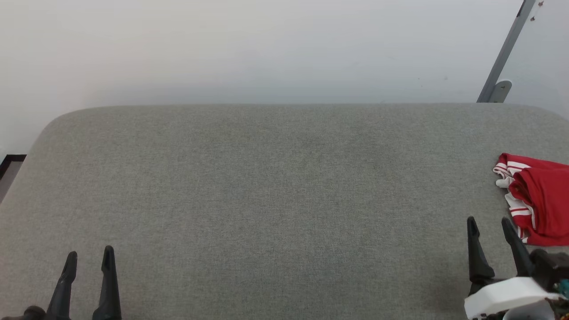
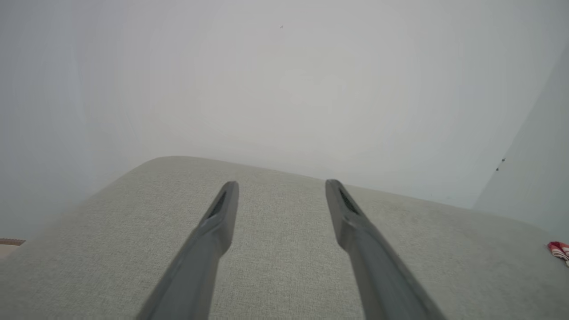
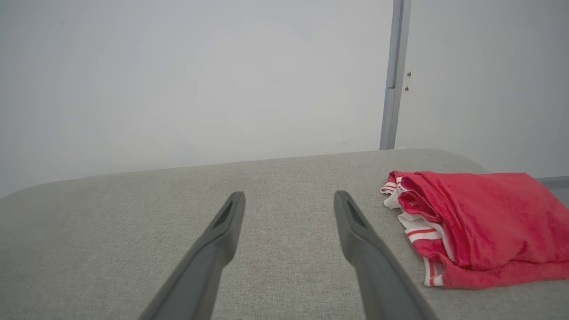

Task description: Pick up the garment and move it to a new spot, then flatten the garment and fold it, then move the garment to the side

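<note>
The garment [image 1: 540,202], bright red with white and red-striped trim, lies folded in a compact bundle at the right edge of the grey padded table [image 1: 275,200]. In the right wrist view the garment [image 3: 480,222] sits just right of my fingers, apart from them. A sliver of the garment [image 2: 558,250] shows at the far right of the left wrist view. My right gripper [image 1: 489,224] stands open just left of the bundle, holding nothing. My left gripper [image 1: 89,254] is open at the lower left, far from the garment, over bare table. Both grippers [image 2: 281,189] [image 3: 289,200] have nothing between their fingers.
A pale wall rises behind the table. A grey metal strut [image 1: 504,53] leans at the back right. The table's rounded far edge [image 1: 284,106] runs across the head view, and a dark floor strip [image 1: 11,160] shows at the left.
</note>
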